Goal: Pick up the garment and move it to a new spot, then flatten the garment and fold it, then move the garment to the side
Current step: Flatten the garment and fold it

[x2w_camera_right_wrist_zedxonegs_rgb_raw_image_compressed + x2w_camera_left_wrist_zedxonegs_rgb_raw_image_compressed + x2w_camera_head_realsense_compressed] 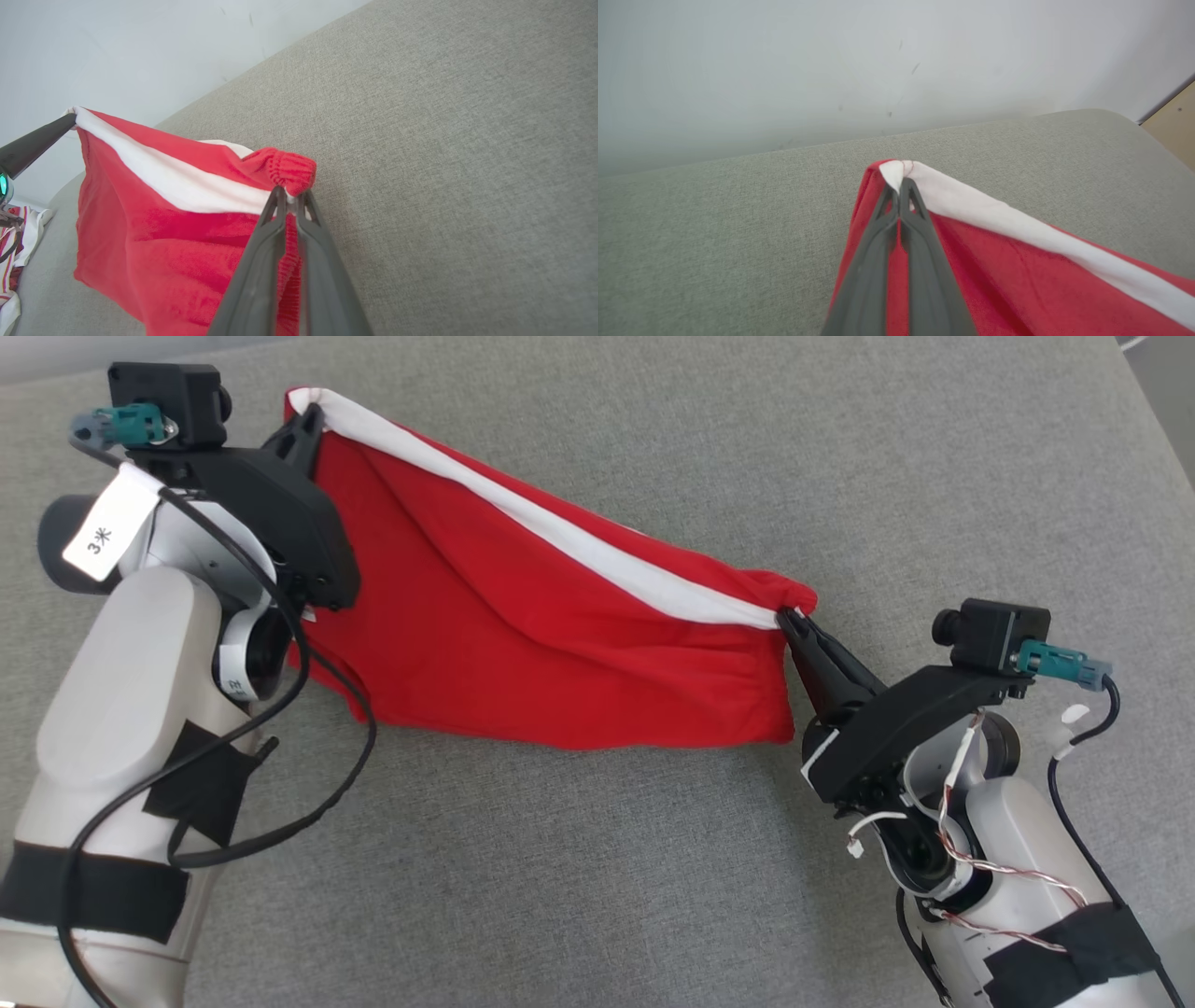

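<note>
The garment (541, 616) is red with a white band along its upper edge, and it hangs stretched between my two grippers above the grey cushion. My left gripper (308, 422) is shut on its far left corner, where the white band ends (900, 183). At the near right, my right gripper (792, 621) is shut on the other corner, a bunched red ribbed hem (290, 193). The garment's (163, 242) lower part sags in folds toward the cushion. In the right wrist view, the left gripper's dark fingers (35, 142) hold the far corner.
The grey fabric cushion (597, 877) spreads under everything, with open room in front of and to the right of the garment. A pale wall (831, 60) rises behind its far edge. A striped cloth (14, 261) lies at the cushion's left edge in the right wrist view.
</note>
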Motion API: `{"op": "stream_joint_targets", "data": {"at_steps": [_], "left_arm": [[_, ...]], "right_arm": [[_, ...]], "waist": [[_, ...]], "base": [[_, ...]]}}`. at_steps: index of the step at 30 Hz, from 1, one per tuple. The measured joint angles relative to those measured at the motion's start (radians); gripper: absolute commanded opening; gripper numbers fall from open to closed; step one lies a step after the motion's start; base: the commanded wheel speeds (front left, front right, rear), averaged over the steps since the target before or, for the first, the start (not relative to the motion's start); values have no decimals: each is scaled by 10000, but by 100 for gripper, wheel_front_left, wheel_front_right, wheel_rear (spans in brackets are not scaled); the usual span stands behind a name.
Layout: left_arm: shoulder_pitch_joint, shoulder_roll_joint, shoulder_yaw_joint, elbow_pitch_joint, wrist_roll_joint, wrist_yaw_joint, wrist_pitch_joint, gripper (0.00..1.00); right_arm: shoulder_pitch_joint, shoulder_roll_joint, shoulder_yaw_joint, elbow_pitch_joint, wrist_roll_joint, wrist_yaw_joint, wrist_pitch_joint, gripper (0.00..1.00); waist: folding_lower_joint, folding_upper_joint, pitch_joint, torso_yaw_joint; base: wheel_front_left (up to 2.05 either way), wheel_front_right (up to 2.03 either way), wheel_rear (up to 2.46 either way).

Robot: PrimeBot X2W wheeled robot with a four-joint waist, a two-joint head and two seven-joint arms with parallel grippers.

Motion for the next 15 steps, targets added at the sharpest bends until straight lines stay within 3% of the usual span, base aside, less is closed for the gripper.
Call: {"op": "stream_joint_targets", "data": {"at_steps": [6, 7, 8, 9, 15], "left_arm": [[-244, -10, -138, 800, 153, -12, -173, 0], [-291, -29, -153, 876, 155, -13, -186, 17], [-327, -48, -167, 945, 165, -15, -228, 65], [-346, -71, -176, 1016, 180, -12, -303, 100], [-601, -230, -242, 1438, 192, -23, -704, 100]], "right_arm": [[-249, 25, 165, 408, 105, 0, -313, 0], [-265, 31, 165, 462, 151, 0, -382, 19], [-318, 33, 167, 539, 203, 0, -426, 100], [-396, 40, 155, 598, 257, -4, -512, 100], [-557, 46, 84, 773, 414, -2, -974, 100]], "waist": [[1, 0, 213, -101], [0, 0, 221, -97], [0, 0, 227, -89], [0, -1, 231, -79], [0, -1, 170, 72]], "base": [[0, 0, 0], [0, 0, 0], [0, 0, 0], [0, 0, 0], [0, 0, 0]]}}
